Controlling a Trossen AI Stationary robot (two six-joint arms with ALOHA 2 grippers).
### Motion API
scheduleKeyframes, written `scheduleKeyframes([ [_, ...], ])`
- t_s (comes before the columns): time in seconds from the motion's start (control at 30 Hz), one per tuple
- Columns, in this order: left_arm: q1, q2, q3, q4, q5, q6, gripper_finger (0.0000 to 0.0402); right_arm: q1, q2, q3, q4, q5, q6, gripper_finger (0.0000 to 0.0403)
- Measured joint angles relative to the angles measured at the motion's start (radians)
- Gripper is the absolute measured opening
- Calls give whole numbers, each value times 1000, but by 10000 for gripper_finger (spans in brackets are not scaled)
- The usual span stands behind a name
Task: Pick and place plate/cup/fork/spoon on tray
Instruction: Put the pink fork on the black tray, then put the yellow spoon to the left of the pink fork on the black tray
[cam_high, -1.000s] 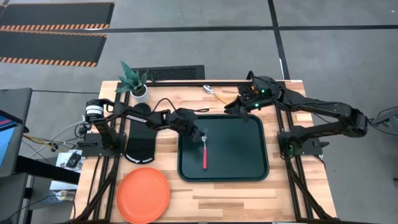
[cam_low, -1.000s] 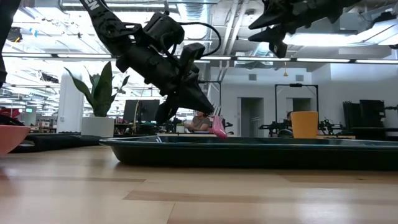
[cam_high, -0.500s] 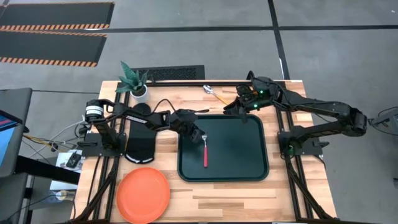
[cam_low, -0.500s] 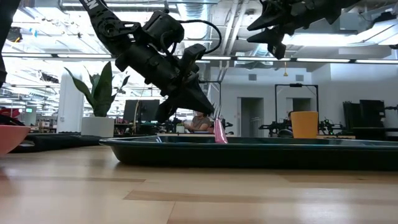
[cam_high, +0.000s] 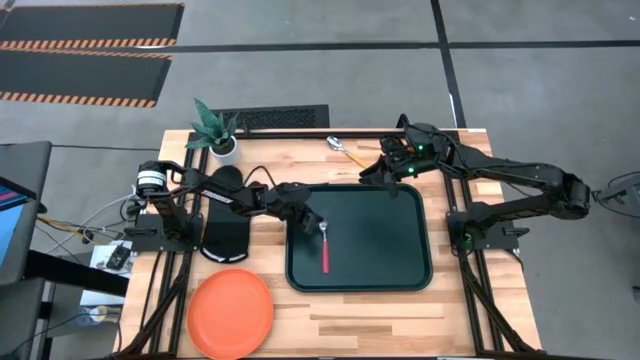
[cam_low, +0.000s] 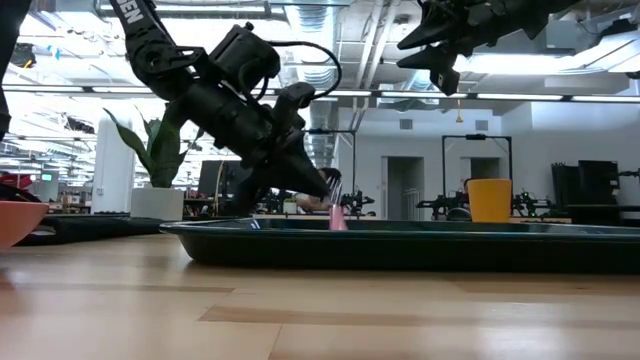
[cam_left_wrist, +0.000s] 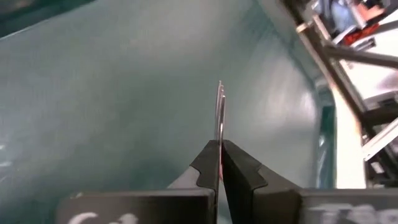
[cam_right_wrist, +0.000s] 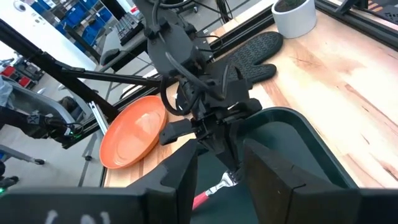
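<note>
I've got the left claw (cam_high: 318, 225) pinched on the fork (cam_high: 324, 250) by its tines, low over the tray (cam_high: 400, 262)'s left half — placing step. Next I'd open and lift clear. Right claw (cam_high: 372, 172) hovers spread — empty — at the tray's far edge.

The fork (cam_high: 323, 250) lies in the tray (cam_high: 400, 270) (left part)

No text, label, brand, number or sign can be read in any view, except the letters "DEN" on the left arm in the low view. White marks show on the wrist housings too, but they are cut off and illegible.
</note>
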Motion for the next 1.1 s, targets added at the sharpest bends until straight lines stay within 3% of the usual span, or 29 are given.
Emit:
scheduleKeyframes([
  [0.63,-6,0,-1,-77,8,11,3,0,0,0,0,0,0,148],
  [1.1,-6,0,-1,-103,-33,-36,63,0,0,0,-5,0,0,147],
])
